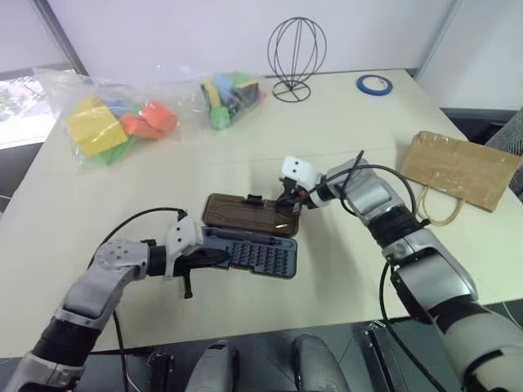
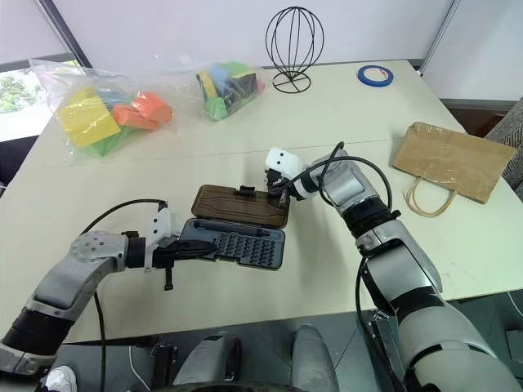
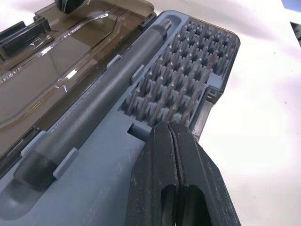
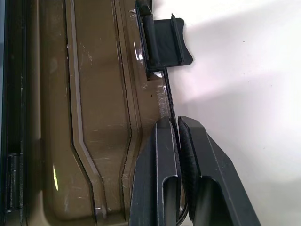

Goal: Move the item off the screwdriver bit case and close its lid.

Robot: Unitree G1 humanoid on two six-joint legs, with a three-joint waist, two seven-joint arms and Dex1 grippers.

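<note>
Screwdriver bit case point(image 1: 249, 247) sits open mid-tabletop point(image 1: 327, 122), w/ dark grey base near, rows of bit slots and a grey driver handle point(image 3: 94, 108) lying in its channel. Its lid point(image 1: 249, 214) lies flat on the far side, smoky-brown, translucent, rounded corners, small black latch point(image 4: 164, 44) on the far edge. Right claw point(image 4: 178, 129) is pinched on the lid's far edge, just beside the latch. Left claw point(image 3: 171, 141) is clamped together, holding nothing, tips over the base's left end by the slots. Brown kraft paper bag point(image 1: 459, 169) lies flat far right, well apart from the case, tan cord handles point(image 1: 439, 206) pointing near.
</note>
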